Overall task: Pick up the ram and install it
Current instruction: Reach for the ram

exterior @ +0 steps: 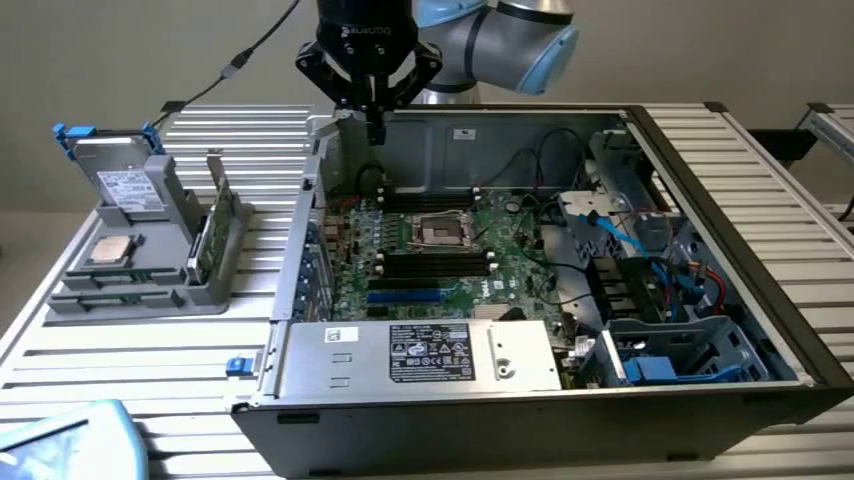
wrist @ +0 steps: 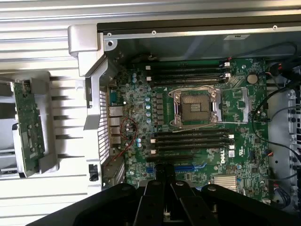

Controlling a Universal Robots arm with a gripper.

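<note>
Black gripper [exterior: 378,122] [wrist: 164,178] hangs on the arm above the rear edge of the open computer case [exterior: 747,300]. Its fingers [wrist: 160,175] are drawn close together, and nothing is held between them. Below the gripper, inside the case, lies the green motherboard [exterior: 461,262] [wrist: 141,117]. The metal-framed processor socket [exterior: 438,232] [wrist: 196,109] sits near the middle of the board. One bank of long black memory slots [wrist: 188,74] runs along one side of the socket. A second bank [exterior: 427,262] [wrist: 193,140] runs along the opposite side. In the wrist view, all slots in both banks appear unoccupied. The silver power supply [exterior: 427,355] with its printed label occupies the near wall of the case in the exterior view. The ram [exterior: 211,225] [wrist: 28,127] is outside the case, well apart from the gripper. It stands on edge in a grey holder [exterior: 134,290] at the exterior view's left. The same holder carries a hard drive [exterior: 127,185] standing upright and a square silvery processor chip [exterior: 110,250] lying flat. The case and the holder both rest on a slatted metal table [exterior: 134,360].
</note>
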